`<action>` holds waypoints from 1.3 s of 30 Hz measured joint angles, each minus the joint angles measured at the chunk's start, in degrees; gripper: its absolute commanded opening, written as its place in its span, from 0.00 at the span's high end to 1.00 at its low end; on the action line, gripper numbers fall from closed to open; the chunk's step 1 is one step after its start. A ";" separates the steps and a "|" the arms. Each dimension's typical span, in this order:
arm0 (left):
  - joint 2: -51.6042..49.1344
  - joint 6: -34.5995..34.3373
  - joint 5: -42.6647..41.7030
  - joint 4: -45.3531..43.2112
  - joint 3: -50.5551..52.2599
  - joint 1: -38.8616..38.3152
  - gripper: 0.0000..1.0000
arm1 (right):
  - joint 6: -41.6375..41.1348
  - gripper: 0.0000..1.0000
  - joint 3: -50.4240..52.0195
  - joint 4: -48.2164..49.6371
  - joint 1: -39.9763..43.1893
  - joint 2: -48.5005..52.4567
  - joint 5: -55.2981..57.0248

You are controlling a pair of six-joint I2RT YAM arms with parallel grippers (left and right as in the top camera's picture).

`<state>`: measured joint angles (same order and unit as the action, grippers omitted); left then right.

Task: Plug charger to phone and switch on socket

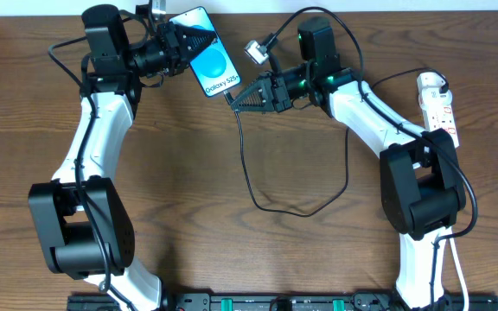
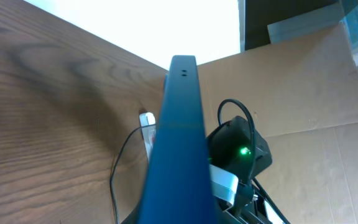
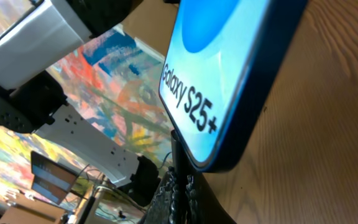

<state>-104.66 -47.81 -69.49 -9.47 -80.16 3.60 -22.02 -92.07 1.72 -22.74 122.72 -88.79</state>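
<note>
My left gripper [image 1: 182, 41] is shut on the phone [image 1: 212, 62], a blue-screened "Galaxy S25+" held tilted above the table at the back. The phone's blue edge runs up the middle of the left wrist view [image 2: 178, 143]. My right gripper [image 1: 239, 98] is shut on the charger's black connector tip, right at the phone's lower end [image 3: 229, 87]. The tip itself sticks out from between the jaws [image 3: 180, 177]. The charger's thin black cable [image 1: 258, 190] loops over the table toward the socket [image 1: 437, 104], a white power strip at the far right.
A cardboard sheet [image 2: 303, 93] stands behind the table. The table's back edge [image 1: 361, 12] runs just behind both grippers. A black rail [image 1: 275, 302] lines the front edge.
</note>
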 measured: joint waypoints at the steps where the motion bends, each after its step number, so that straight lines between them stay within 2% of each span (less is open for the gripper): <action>1: 0.00 0.00 0.20 -0.04 0.00 0.00 0.93 | -0.76 0.99 0.00 0.87 -0.04 0.00 -0.02; 7: 0.00 -0.07 0.83 -0.20 -0.02 0.04 0.93 | -4.79 0.99 0.24 4.70 -0.22 0.00 -0.02; 27: 0.00 2.86 1.86 -0.17 -0.02 0.04 0.92 | -15.02 0.99 0.26 5.03 -0.61 0.00 2.14; 39: 0.00 3.06 2.60 0.00 -0.02 0.00 0.93 | -16.68 0.99 0.28 6.29 -1.70 0.00 4.63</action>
<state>-104.66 -44.75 -66.89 -9.47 -80.18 3.60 -38.70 -91.79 8.01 -24.45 122.72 -84.16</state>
